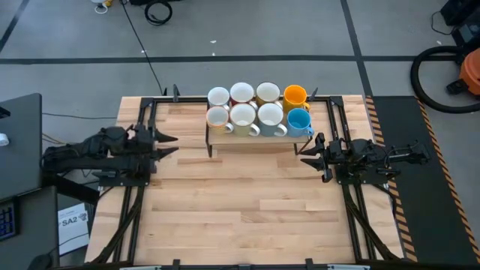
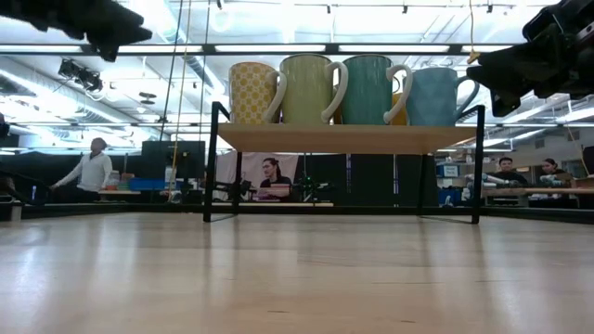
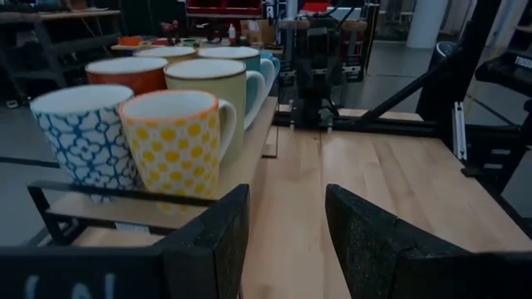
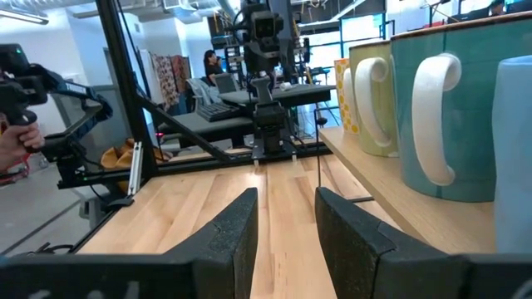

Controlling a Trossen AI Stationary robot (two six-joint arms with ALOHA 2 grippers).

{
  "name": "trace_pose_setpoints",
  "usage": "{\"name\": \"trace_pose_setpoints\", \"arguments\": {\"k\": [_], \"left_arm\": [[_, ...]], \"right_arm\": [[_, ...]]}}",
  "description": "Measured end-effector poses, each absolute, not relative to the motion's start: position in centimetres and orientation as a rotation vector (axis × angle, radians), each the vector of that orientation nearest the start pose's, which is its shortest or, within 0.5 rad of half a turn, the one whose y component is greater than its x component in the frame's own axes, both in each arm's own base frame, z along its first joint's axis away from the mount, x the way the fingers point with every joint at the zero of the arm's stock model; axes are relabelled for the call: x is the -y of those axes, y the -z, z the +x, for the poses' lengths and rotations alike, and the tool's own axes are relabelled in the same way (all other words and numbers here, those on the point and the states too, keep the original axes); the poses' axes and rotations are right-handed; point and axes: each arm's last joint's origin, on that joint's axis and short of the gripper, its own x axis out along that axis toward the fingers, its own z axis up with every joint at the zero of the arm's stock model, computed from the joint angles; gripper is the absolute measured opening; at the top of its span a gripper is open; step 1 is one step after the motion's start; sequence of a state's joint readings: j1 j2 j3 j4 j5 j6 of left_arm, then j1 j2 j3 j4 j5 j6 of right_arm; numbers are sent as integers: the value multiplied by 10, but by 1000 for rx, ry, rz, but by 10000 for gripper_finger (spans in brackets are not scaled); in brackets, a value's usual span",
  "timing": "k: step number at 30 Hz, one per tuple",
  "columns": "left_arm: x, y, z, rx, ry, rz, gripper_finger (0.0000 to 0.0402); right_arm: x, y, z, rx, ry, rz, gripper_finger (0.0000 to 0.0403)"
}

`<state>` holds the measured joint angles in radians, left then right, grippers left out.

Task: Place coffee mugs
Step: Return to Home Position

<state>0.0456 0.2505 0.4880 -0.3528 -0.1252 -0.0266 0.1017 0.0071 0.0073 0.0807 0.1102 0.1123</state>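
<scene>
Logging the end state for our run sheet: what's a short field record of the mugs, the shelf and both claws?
mugs: eight, all on the shelf
layout: two rows of four
blue mug: front row, right end
left claw: open, empty, off the shelf's left end, apart from it
right claw: open, empty, by the shelf's front right corner

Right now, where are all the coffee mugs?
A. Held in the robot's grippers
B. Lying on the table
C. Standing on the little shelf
C: the mugs stand in two rows on the shelf, while the left gripper and the right gripper are both open and hold nothing.
</scene>
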Motion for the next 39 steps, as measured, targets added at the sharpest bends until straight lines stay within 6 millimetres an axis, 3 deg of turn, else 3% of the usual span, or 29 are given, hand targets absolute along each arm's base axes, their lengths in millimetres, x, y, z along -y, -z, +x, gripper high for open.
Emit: {"name": "trace_pose_setpoints", "arguments": {"k": [11,23,39], "left_arm": [[-6,-234,82,-41,-110,-41,167],[-4,-219,77,1,-48,-43,167],[-4,-185,93,55,-39,-47,167]], "right_arm": [[-7,-173,97,81,4,121,128],[-7,-173,97,81,4,121,128],[-7,-173,97,81,4,121,128]]}}
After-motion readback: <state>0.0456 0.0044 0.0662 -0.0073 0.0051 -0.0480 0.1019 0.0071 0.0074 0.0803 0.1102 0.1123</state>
